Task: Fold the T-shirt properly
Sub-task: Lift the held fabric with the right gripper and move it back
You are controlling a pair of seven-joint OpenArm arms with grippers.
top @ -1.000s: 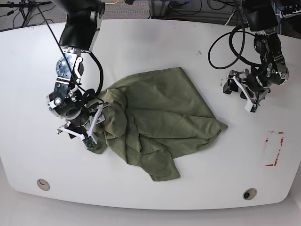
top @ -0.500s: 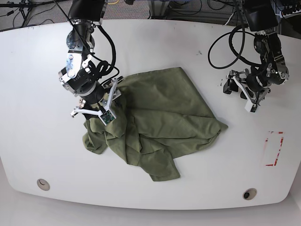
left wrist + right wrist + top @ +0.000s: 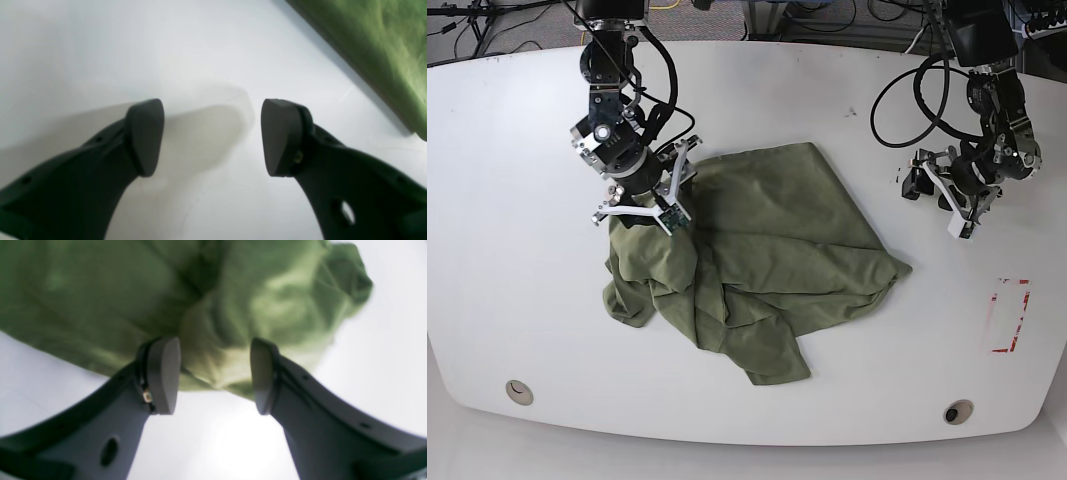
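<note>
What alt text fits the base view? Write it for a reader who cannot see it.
A crumpled olive-green T-shirt lies bunched on a white table. The right pincer hangs over the shirt's upper left edge with its jaws apart. The left pincer hovers open over bare table to the shirt's right, apart from it.

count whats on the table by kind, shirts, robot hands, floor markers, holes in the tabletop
T-shirt: 1, olive green, crumpled
robot hands: 2, the right hand and the left hand
red rectangle marking: 1
round holes in the table: 2, one and another
Total: 6
</note>
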